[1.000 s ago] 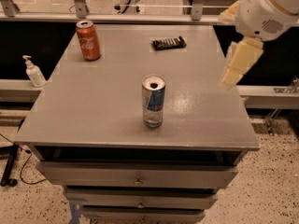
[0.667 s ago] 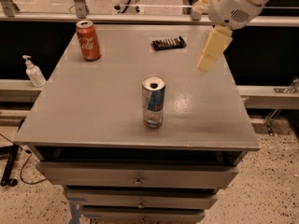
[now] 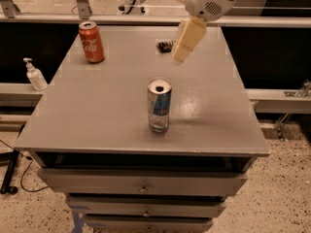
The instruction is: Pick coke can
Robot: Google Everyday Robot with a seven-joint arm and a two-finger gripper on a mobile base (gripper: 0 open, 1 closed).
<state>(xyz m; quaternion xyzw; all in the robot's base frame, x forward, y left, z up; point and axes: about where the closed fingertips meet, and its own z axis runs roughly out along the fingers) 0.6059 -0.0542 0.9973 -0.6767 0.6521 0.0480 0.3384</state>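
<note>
The coke can [image 3: 91,42], red with white script and a silver top, stands upright at the far left corner of the grey table [image 3: 107,110]. My gripper [image 3: 187,41] hangs above the far middle of the table, well to the right of the coke can and apart from it. It partly hides a small dark object behind it.
A slim silver-and-blue can [image 3: 159,105] stands upright near the table's middle front. A dark flat packet [image 3: 165,45] lies at the far middle, partly behind the gripper. A white pump bottle [image 3: 34,74] stands on a ledge left of the table. Drawers sit below the tabletop.
The arm and gripper have swung left from over the table's right edge to above its far middle. Both cans stand where they were.
</note>
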